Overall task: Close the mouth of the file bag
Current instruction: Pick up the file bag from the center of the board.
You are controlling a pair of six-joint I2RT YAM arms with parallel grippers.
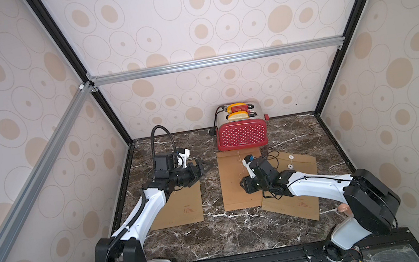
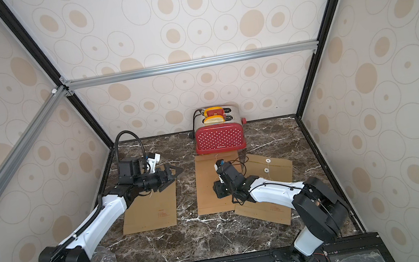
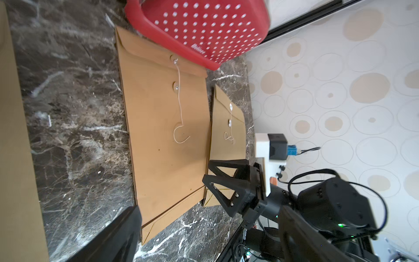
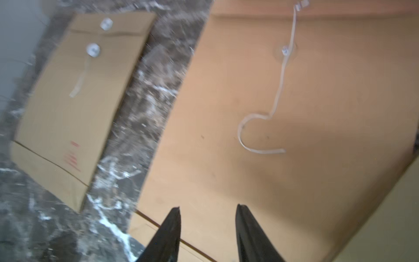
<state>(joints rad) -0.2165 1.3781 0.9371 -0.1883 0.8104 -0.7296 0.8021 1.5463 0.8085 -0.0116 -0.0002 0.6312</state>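
dark marble tabletop (image 1: pixel 246 225) has three brown kraft paper bags on it, plus a red white-dotted toaster (image 1: pixel 241 135) at the back with yellow toast in its slots. the middle brown paper file bag (image 1: pixel 228 174) is the one in play. it lies flat at the centre, long axis running front to back, flap end pointing away and right up against the toaster's base. its white string (image 4: pixel 260 127) lies loose on the face, running from the flap button past the lower one and ending in a curl. right gripper (image 4: pixel 208 207) hovers over that bag's near half, jaws apart, nothing in them. its arm covers part of the tilted right paper bag (image 1: pixel 302 165), which meets the middle one at the edge, can't tell which is on top. left gripper (image 1: pixel 200 171) is spread wide and empty over the far end of the left paper bag (image 1: pixel 184 212).
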